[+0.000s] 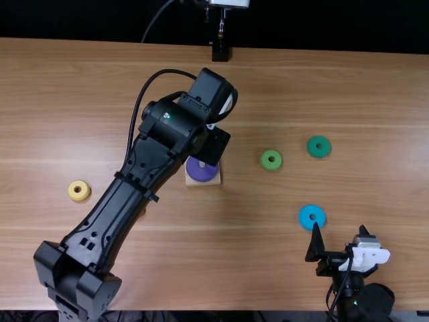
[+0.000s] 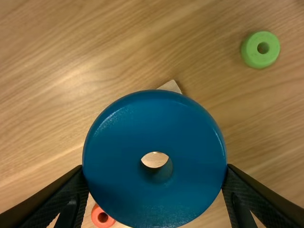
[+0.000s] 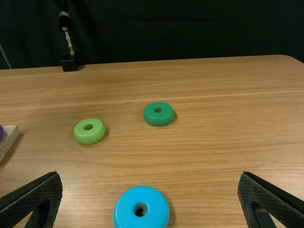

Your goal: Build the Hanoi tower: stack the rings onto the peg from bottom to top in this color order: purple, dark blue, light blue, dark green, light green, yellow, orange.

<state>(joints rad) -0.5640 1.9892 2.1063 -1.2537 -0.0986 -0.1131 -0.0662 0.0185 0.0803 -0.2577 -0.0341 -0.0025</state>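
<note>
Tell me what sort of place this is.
Probably a robotics lab or test station: a black left arm and right arm work over a wooden table, a light blue toy ring lies there, and a dark curtain hangs behind.

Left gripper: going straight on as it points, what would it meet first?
Probably the peg or purple ring on the wooden base, its corner peeking past the held dark blue ring, which hides the line; depth is unclear.

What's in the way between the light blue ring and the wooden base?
Down low, nothing visible lies between the light blue ring and the base. The left gripper, holding the dark blue ring, likely blocks the base from above.
</note>
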